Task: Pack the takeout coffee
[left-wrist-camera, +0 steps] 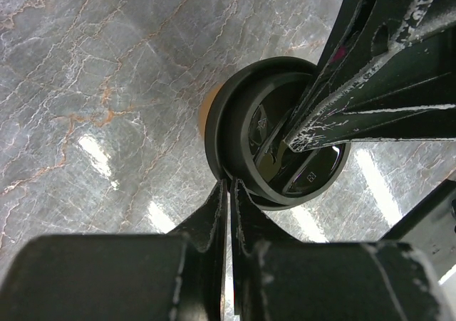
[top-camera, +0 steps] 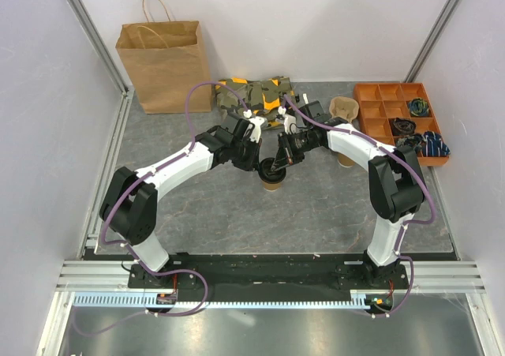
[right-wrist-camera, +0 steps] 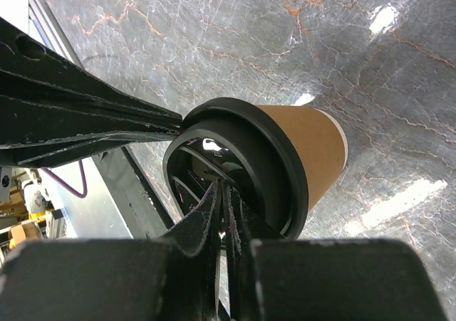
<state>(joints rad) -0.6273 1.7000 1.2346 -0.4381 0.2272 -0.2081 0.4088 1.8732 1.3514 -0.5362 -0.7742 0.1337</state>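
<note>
Brown kraft paper and a black lid mark the takeout coffee [top-camera: 272,177], which we find upright on the grey table [top-camera: 331,214] in the top view, well apart from the paper bag [top-camera: 166,68] at the far left. The left gripper [top-camera: 261,165] and right gripper [top-camera: 282,163] meet over it from either side.

In the left wrist view, we note the left fingers [left-wrist-camera: 214,214] pressed together with nothing between them, their tips touching the lid's outer rim. The right fingers [left-wrist-camera: 335,100] reach onto the lid's top.

In the right wrist view, we record the right jaws all but closed, tips down in the lid's sunken centre. Whether they pinch anything there we cannot tell.
</note>
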